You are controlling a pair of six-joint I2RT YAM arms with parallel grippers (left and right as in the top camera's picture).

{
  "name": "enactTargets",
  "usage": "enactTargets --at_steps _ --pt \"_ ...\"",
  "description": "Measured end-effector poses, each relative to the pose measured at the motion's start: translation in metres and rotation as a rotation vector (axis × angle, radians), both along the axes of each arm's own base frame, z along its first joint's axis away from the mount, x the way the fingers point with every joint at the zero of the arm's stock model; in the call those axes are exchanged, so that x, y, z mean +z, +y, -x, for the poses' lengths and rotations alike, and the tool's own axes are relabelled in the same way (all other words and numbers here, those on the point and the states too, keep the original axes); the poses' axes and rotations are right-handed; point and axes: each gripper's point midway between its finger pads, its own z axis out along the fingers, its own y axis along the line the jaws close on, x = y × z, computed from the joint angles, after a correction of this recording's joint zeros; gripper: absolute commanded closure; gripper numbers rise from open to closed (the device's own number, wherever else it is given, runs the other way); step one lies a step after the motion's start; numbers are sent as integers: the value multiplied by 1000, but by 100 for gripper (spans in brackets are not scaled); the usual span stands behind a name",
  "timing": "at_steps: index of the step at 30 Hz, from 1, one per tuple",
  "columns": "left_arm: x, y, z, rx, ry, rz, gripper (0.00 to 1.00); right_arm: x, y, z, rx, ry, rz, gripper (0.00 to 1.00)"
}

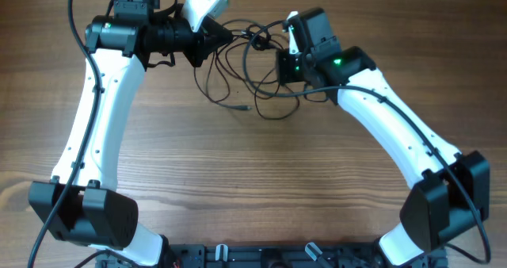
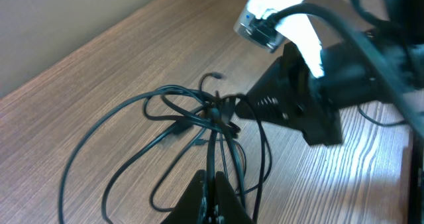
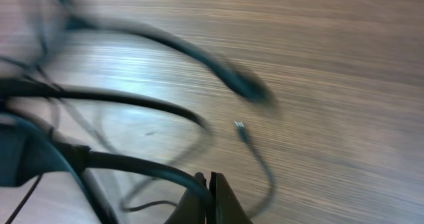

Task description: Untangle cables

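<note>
1. Tabletop [image 1: 253,181]: wood-grain surface carrying the cables [image 1: 255,40].
2. Plug end [image 1: 242,107]: lies loose on the wood, just below the tangle.
3. Cables: tangled loops at upper centre of the overhead view, between both grippers.
4. Right gripper [image 1: 282,62]: jaws pressed together at the tangle's right edge. A strand meets the tips, but blur hides any grip.
5. Left gripper [image 1: 228,36]: jaws pressed together, pinching a strand at the tangle's upper left.
</note>
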Motion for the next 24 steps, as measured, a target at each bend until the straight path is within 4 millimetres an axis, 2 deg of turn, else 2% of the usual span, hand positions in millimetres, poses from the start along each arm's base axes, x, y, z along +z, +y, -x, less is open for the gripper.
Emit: enactTargets --at_steps 7,11,16,19,20,21,22,24 --pt "0 -1 1 -3 1 1 96 -23 -53 -20 -158 56 31 95" --pt "1 -6 3 -16 2 6 96 -30 -70 -25 -205 73 30 96" --pt "1 -8 4 -23 4 10 95 -31 -80 -29 -236 77 23 96" --pt "1 -8 5 -25 5 11 96 -33 -98 -33 -286 86 15 96" --pt "1 -8 5 -25 6 11 95 -35 -104 -34 -302 90 20 93" --pt "1 -8 4 -24 3 11 96 -39 -115 -35 -326 105 24 85" --pt "2 -6 4 -20 0 12 96 -43 -123 -35 -340 117 30 70" --pt "2 -4 3 -15 -1 12 96 -54 -140 -35 -355 149 43 52"
